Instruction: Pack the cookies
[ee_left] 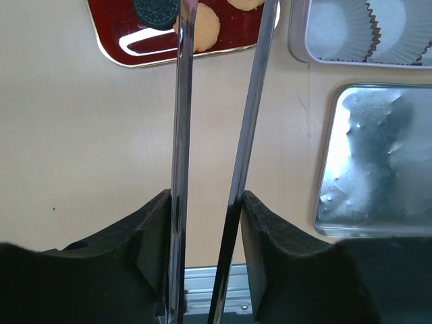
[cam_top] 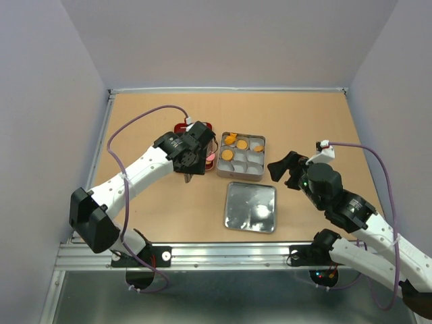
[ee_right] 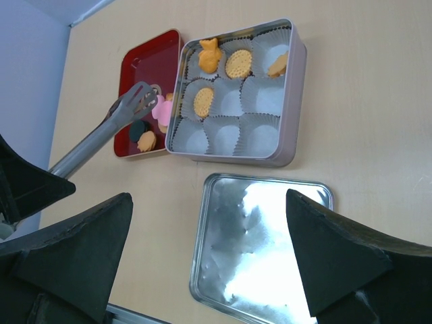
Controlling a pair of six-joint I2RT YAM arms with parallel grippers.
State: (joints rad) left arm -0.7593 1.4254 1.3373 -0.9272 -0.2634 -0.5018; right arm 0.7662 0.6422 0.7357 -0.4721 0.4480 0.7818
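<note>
The left gripper (ee_left: pixel 206 199) pinches the tongs (ee_right: pixel 101 131) narrowly over the far-left red tray (ee_right: pixel 145 50) to lift cookies (ee_right: pixel 146 140), seemingly none caught, while the right gripper (ee_right: pixel 208 197) hangs wide.

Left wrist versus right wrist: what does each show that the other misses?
Left wrist only: the left fingers clamped on the tongs. Right wrist only: the tong tips over the red tray, a pink cookie on it, and four orange cookies in paper cups of the tin. Both: tray, tin, lid, tongs.
</note>
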